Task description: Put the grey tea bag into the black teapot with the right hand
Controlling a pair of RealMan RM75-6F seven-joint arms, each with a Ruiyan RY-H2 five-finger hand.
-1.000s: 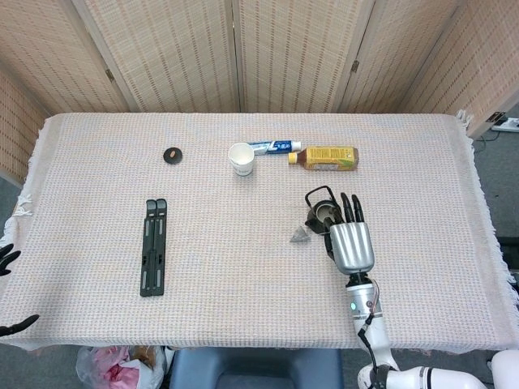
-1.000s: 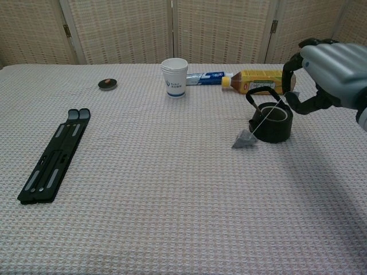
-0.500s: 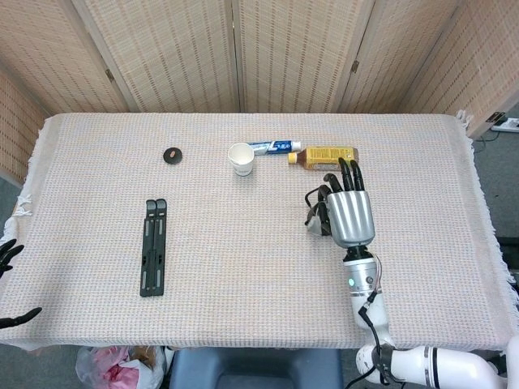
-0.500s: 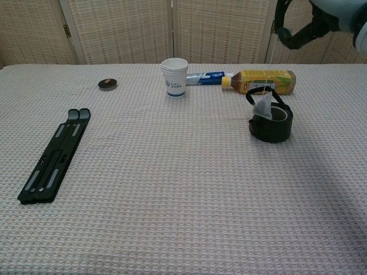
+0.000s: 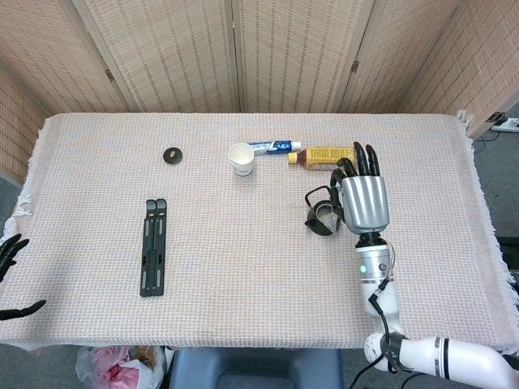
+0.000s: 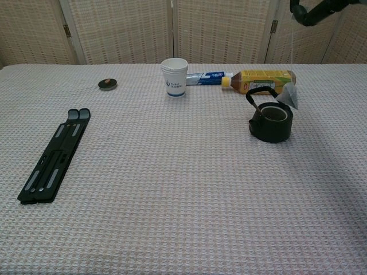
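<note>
Above the black teapot (image 6: 272,122), grey tea bag (image 6: 290,95) string-hung from right hand (image 5: 363,201), visible from chest and head.

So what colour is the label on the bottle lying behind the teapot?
Yellow, on the bottle behind the teapot; clearest in the chest view.

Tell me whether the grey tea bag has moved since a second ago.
Yes. The grey tea bag lay on the cloth left of the black teapot; now it dangles from its string just above the teapot's right rim, lifted by the right hand.
</note>
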